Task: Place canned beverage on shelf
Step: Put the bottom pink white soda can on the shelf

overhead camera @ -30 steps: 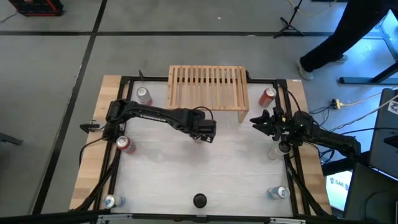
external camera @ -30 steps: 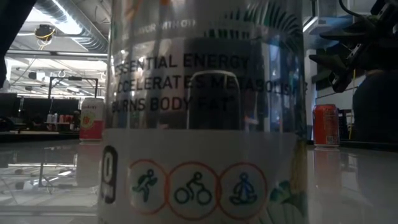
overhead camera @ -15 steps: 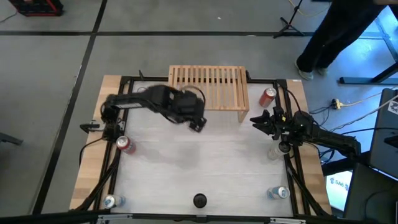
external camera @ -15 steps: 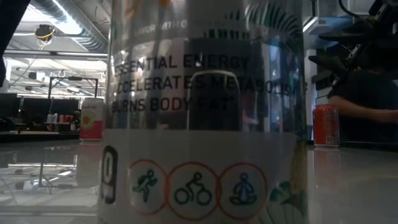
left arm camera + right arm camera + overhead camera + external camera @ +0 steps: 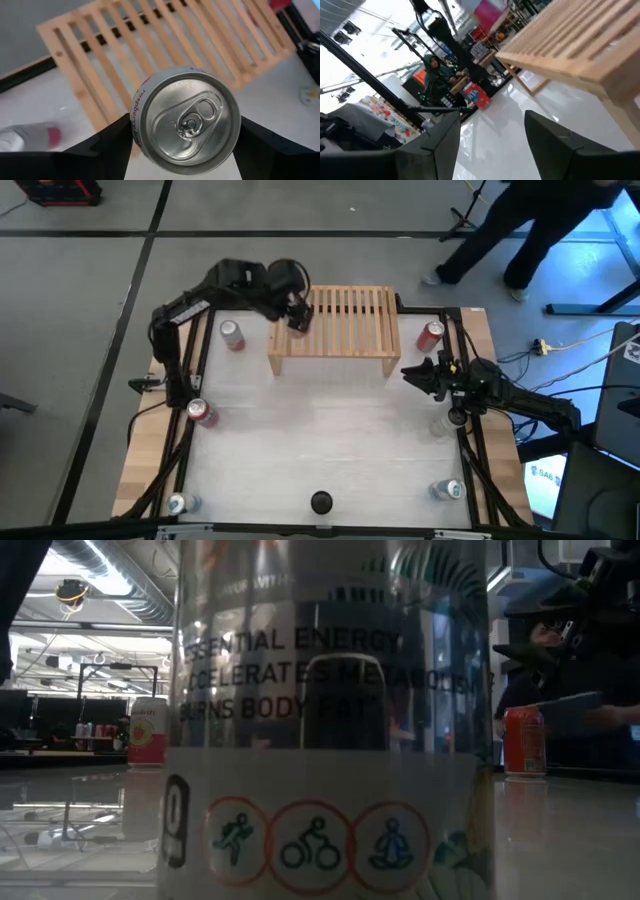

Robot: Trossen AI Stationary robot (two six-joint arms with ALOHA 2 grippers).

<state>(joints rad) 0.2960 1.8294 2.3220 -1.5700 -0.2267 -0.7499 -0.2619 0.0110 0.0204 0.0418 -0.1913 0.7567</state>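
- A white tabletop (image 5: 320, 440) in a grey-floored room carries the low light-wood slatted shelf (image 5: 345, 325) at its far edge.
- The left gripper (image 5: 297, 313) clenches a silver, pink-lettered beverage can (image 5: 185, 120), upright, above the shelf's nine o'clock end.
- The slats lie directly beneath; the drop is straight down.
- The right gripper (image 5: 420, 375) waits empty, jaws apart, at the shelf's four o'clock.

The left arm reached toward the table's far side, its gripper (image 5: 297, 317) up at the far left, fingers (image 5: 107, 145) clamped around a can (image 5: 186, 127). The right arm lay low along the right edge, its gripper (image 5: 415, 376) parted, with nothing between its fingers (image 5: 559, 145).
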